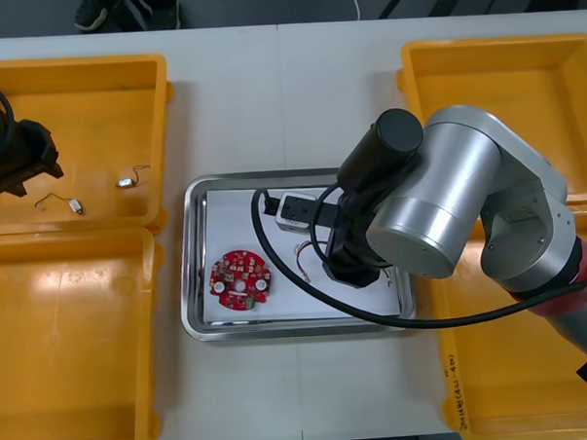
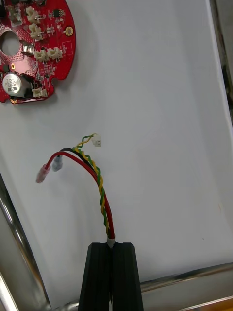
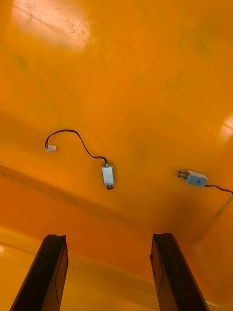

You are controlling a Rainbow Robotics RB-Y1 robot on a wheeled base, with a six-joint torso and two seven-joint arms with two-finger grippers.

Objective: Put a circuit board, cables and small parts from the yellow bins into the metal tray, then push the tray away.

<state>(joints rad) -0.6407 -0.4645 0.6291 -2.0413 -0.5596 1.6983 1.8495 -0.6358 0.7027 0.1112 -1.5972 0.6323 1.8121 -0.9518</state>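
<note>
Noted twisted red and yellow cable [image 2: 101, 189], thin, glossy, with small white plug and sleeved ends, pinched by right gripper [image 2: 111, 245] over white-lined metal tray [image 1: 194, 283] near round red circuit board [image 2: 34, 53]; logged left gripper [image 3: 108, 238] spread above yellow bin [image 1: 93, 102].

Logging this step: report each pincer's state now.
Left pincer: open, above small metal parts in a yellow bin.
Right pincer: shut on the red and yellow cable, over the metal tray.

Four bins [image 1: 94, 121] [image 1: 65, 347] [image 1: 521, 83] [image 1: 496, 387]; two small metal parts [image 1: 75, 204] [image 1: 124, 183]; one tray [image 1: 194, 283], board [image 1: 240, 278], cable [image 2: 102, 194] (twisted)
</note>
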